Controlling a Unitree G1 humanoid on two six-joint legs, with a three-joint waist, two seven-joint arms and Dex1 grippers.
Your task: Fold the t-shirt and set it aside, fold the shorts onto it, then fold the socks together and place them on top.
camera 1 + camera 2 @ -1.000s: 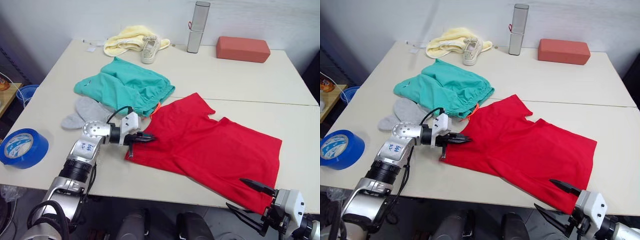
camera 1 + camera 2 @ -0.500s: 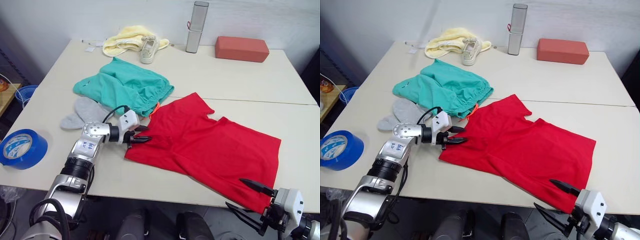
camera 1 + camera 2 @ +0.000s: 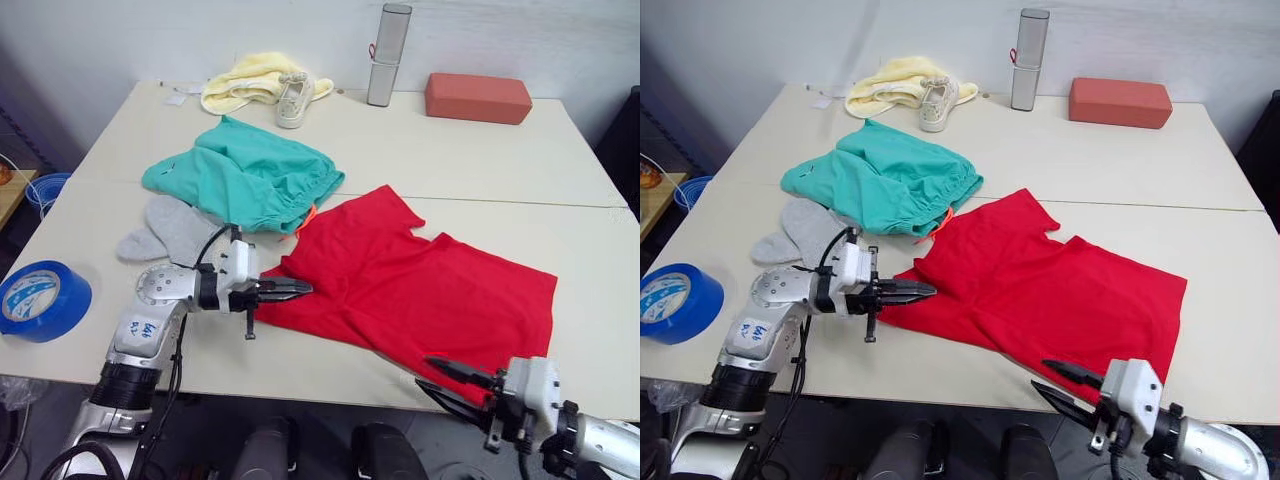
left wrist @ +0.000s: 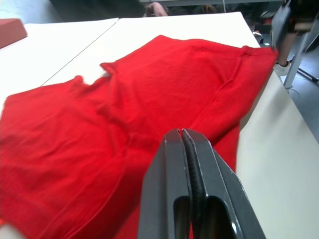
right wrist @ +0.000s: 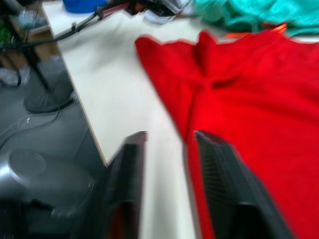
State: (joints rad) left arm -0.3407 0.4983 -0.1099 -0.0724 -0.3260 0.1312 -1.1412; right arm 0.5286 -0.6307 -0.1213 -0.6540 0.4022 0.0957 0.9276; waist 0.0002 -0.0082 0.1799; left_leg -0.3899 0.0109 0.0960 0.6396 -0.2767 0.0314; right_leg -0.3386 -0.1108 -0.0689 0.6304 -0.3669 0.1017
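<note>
The red t-shirt (image 3: 420,290) lies spread flat across the near middle of the table. My left gripper (image 3: 303,289) lies low over its left edge and is shut, with nothing between its fingers. At the table's front edge my right gripper (image 3: 440,372) points at the shirt's near hem. Its fingers (image 5: 219,164) stand a little apart, with nothing between them. The teal shorts (image 3: 245,180) lie bunched behind the shirt, and the grey socks (image 3: 165,228) lie beside them on the left.
A blue tape roll (image 3: 40,300) sits at the table's left front corner. Along the back stand a yellow cloth (image 3: 245,85), a white shoe (image 3: 290,100), a metal cylinder (image 3: 382,55) and a red block (image 3: 477,97).
My left gripper rose a little at the shirt's left edge and is shut. My right gripper came up to the shirt's near hem and its fingers narrowed.
</note>
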